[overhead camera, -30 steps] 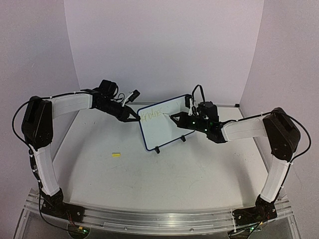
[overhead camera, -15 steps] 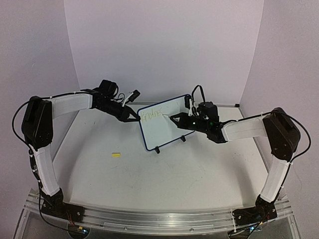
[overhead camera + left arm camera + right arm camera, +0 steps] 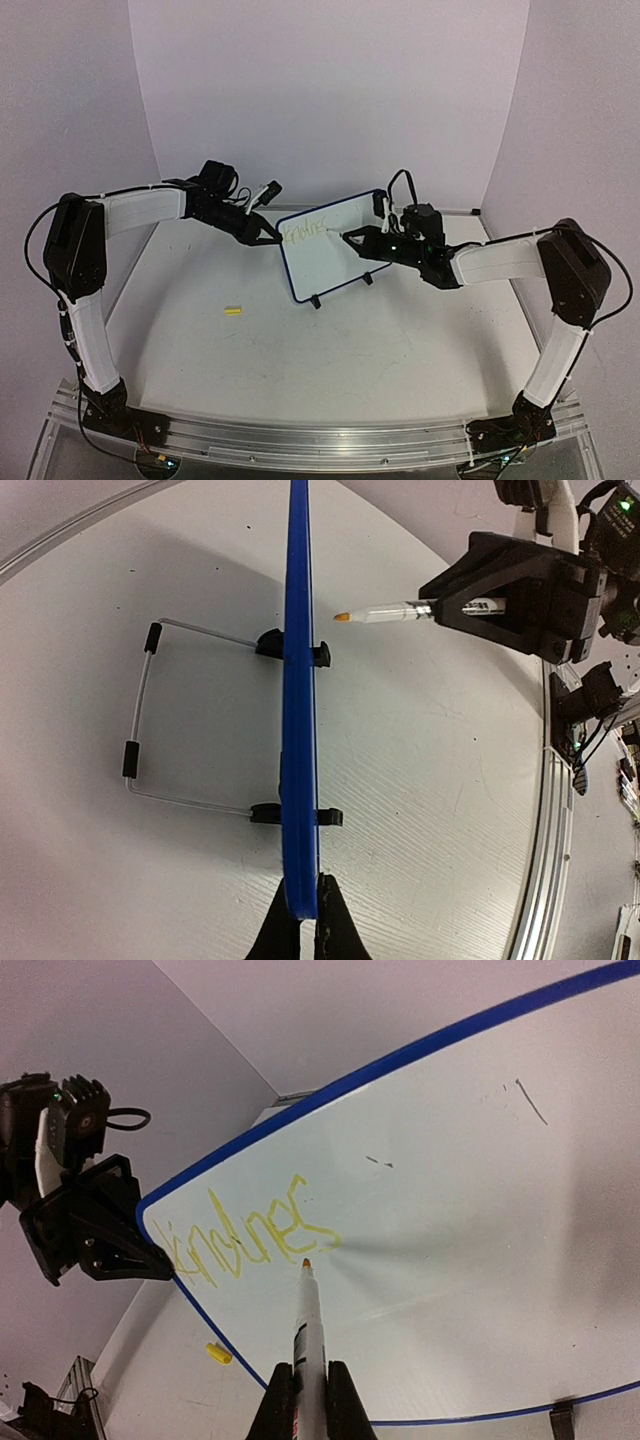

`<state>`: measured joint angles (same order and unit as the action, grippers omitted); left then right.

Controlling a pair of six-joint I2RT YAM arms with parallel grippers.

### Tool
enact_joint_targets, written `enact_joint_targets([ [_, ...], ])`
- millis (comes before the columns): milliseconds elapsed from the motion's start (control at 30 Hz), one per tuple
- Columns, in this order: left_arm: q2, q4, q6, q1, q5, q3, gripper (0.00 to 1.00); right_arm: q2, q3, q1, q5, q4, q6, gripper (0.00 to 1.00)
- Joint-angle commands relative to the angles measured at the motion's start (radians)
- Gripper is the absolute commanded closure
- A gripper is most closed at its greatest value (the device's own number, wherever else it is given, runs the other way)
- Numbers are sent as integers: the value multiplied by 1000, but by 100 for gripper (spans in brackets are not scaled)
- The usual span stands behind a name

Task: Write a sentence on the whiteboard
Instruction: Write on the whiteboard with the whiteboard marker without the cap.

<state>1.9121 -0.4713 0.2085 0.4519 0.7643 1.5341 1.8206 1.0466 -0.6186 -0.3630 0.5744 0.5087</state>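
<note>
**Item 1, whiteboard point(image 3: 325, 252).** We find it standing on its long edge near the middle of the table point(image 3: 300, 370), a little toward 12 o'clock in the top view. It is blue-rimmed, with its white face turned toward the near edge and the right arm. Two black clip feet point(image 3: 268, 643) grip its lower rim. A wire stand point(image 3: 130, 760) reaches out behind it onto the table.

**Item 2, sentence point(image 3: 245, 1240).** We see one line of yellow handwriting on the upper part of the board's face, at the end nearest the left arm. It reads roughly "kindnes", in uneven letters.

**Item 3, left gripper point(image 3: 272, 239).** We note it at the board's 9 o'clock end in the top view. Its fingers press on the blue rim from both sides, pinching the board's edge.

**Item 4, right gripper point(image 3: 352, 238).** We place it at 3 o'clock of the writing, in front of the board's face, clamped on the barrel of a marker point(image 3: 308, 1325). The marker points at the board, and its orange-yellow tip sits just past the last letter. In the left wrist view a thin gap shows between tip and face.

**Item 5, yellow piece point(image 3: 233, 311).** We log a small yellow piece lying on the table at 8 o'clock of the board, well apart from both grippers.
</note>
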Motion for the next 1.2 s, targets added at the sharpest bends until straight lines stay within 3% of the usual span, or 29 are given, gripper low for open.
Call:
enact_joint_targets([
  [0, 1, -54, 17, 22, -9, 14, 100, -118, -8, -5, 29, 48, -11, 100],
  [1167, 7, -54, 19, 24, -9, 14, 100, 44, 141, 36, 54, -26, -29, 100],
])
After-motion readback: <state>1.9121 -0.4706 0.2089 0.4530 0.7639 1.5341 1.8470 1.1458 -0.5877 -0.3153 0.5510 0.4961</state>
